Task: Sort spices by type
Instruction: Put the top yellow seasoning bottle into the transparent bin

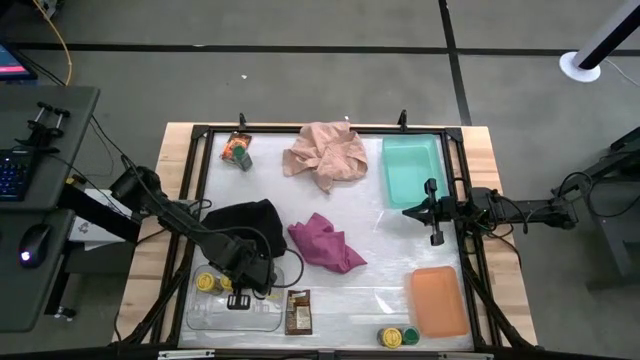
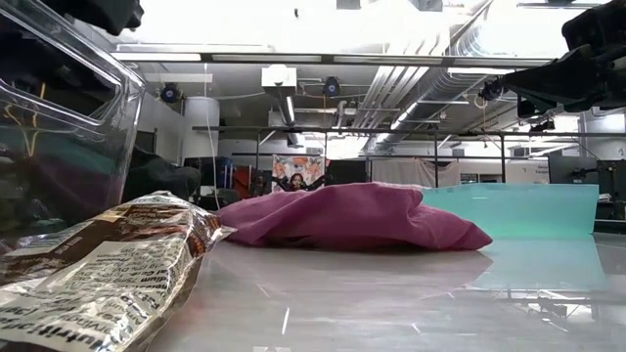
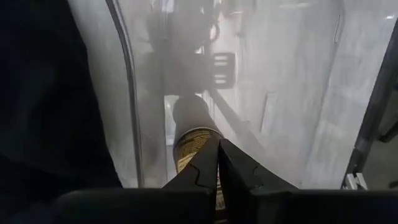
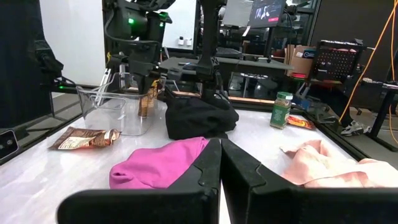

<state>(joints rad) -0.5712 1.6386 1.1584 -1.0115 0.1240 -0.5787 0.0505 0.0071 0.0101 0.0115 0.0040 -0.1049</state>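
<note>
High view: left pincer [image 1: 240, 300] clenched empty by yellow-lidded jar [image 3: 194, 140] inside clear tray [image 1: 262, 318] rim; right pincer [image 1: 408, 211] clenched, clear.

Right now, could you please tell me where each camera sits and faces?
High view: overhead, straight down on the table; both arms, left hand over the clear tray, right hand by the teal tray.
Low view: tabletop height, level past the brown packet; arms at top corners.
Left wrist view: above the clear tray, onto a jar; left hand shows.
Right wrist view: across the table toward the left arm; right hand shows.
Shared: magenta cloth in high, low, right wrist views.
</note>
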